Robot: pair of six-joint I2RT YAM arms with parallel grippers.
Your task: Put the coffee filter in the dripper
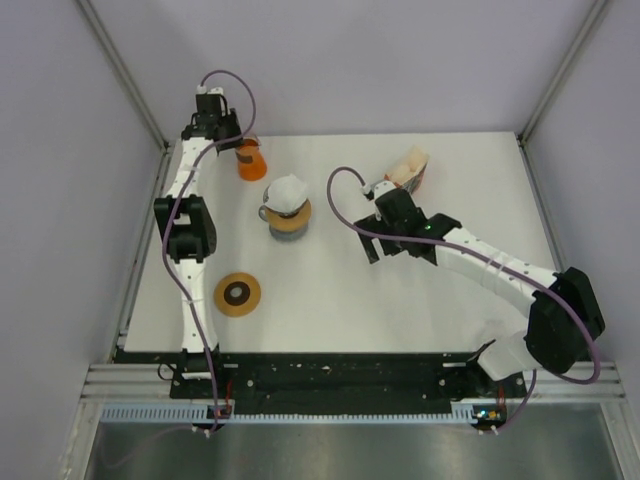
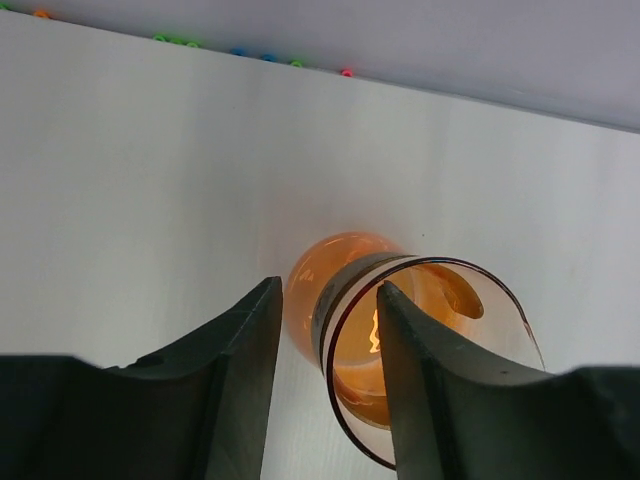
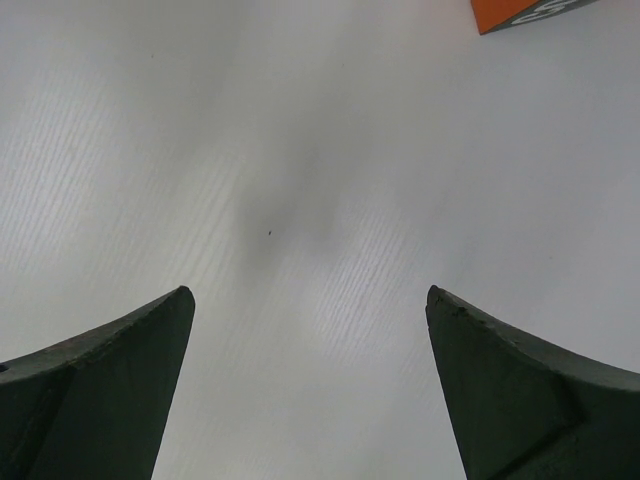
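A white paper coffee filter (image 1: 289,190) sits in the top of the brown dripper (image 1: 288,222) at the table's left middle. My right gripper (image 1: 385,248) is open and empty over bare table to the right of the dripper; the right wrist view shows its jaws (image 3: 310,295) wide apart with nothing between them. My left gripper (image 1: 238,143) is at the far left, at an orange glass carafe (image 1: 251,163). In the left wrist view its jaws (image 2: 330,288) straddle the carafe's rim (image 2: 345,300): the right finger is inside the mouth, the left finger stands clear of the glass.
A stack of spare filters in an orange holder (image 1: 410,166) stands at the back, behind my right gripper; its corner shows in the right wrist view (image 3: 520,10). A round brown disc (image 1: 237,294) lies at the front left. Grey walls close in the table.
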